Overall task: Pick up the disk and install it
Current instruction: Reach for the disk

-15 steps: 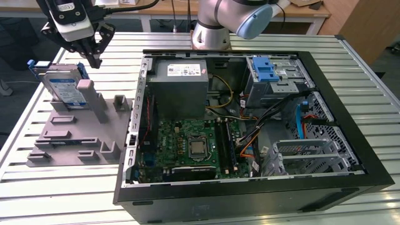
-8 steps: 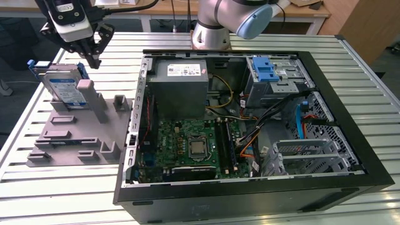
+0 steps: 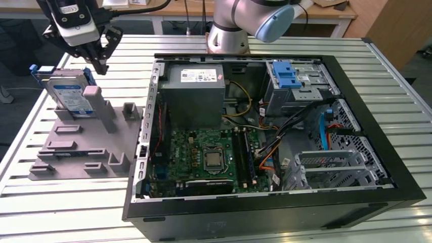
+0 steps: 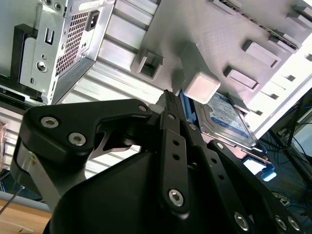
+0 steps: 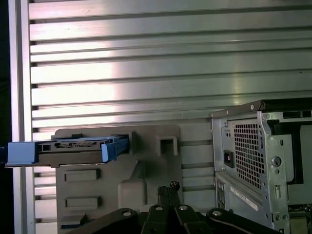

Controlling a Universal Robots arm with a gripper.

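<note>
Here, in the upper left of the exterior view, the gripper hangs with its black metal fingers drawn together on nothing, near the top edge of the disk but apart from it. The disk stands upright on its edge in a matte grey plastic holder. It is a flat silver slab with a white-and-blue label and a blue plastic bracket around its rim. A blocky grey post of the holder covers one lower corner of it. In the first wrist view the disk shows edge-on, thin and blue-framed, beyond the closed gripper. The holder lies on a ribbed, shiny aluminium surface. Toward the centre and right of the exterior view lies an open black computer case, holding a boxy grey power supply, a green circuit board and a silver drive cage with a blue latch. Orange and yellow cables run between them.
</note>
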